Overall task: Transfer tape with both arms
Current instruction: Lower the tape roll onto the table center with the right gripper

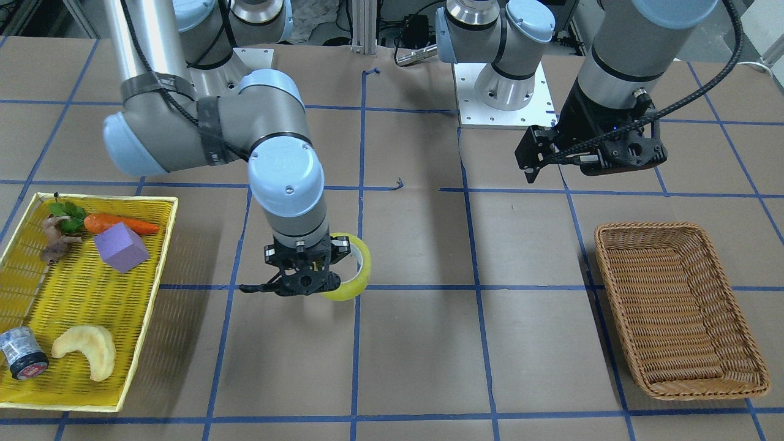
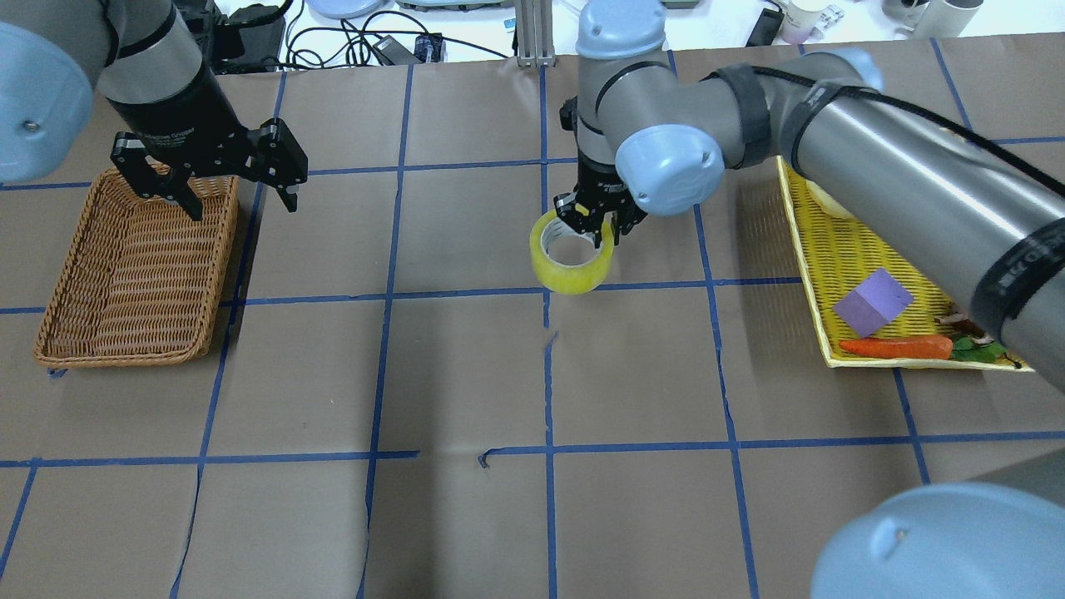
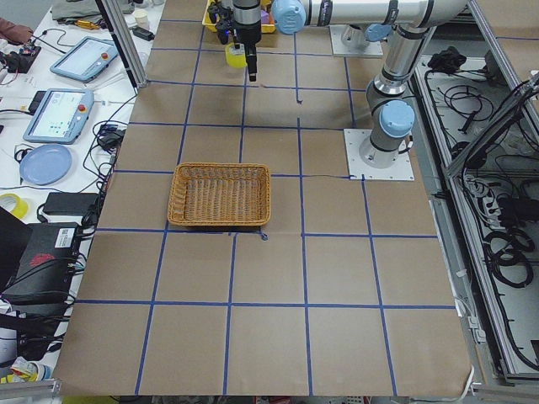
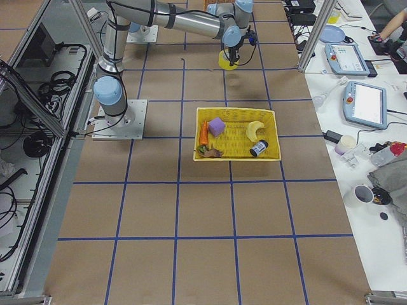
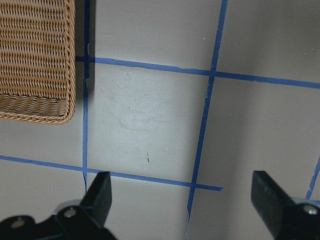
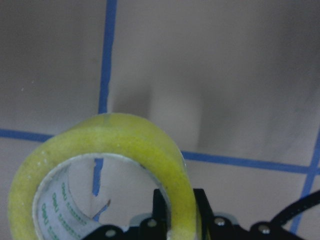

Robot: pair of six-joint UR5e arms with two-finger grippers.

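The yellow tape roll [image 2: 572, 268] hangs tilted just above the table's middle, held by its rim. My right gripper [image 2: 594, 223] is shut on it, one finger inside the ring and one outside. The right wrist view shows the tape [image 6: 115, 145] and the gripper [image 6: 180, 207] closely, with the roll's shadow on the table behind. In the front-facing view the tape [image 1: 355, 269] sits beside the right gripper [image 1: 306, 272]. My left gripper [image 2: 241, 204] is open and empty, above bare table beside the basket. It also shows in the left wrist view [image 5: 185, 200].
A brown wicker basket [image 2: 125, 274] stands in front of the left arm and is empty [image 1: 674, 306]. A yellow tray [image 1: 73, 294] on the right arm's side holds a carrot [image 1: 119, 225], a purple cube [image 1: 121, 247], a pale crescent [image 1: 86, 349] and a small grey cylinder [image 1: 23, 355].
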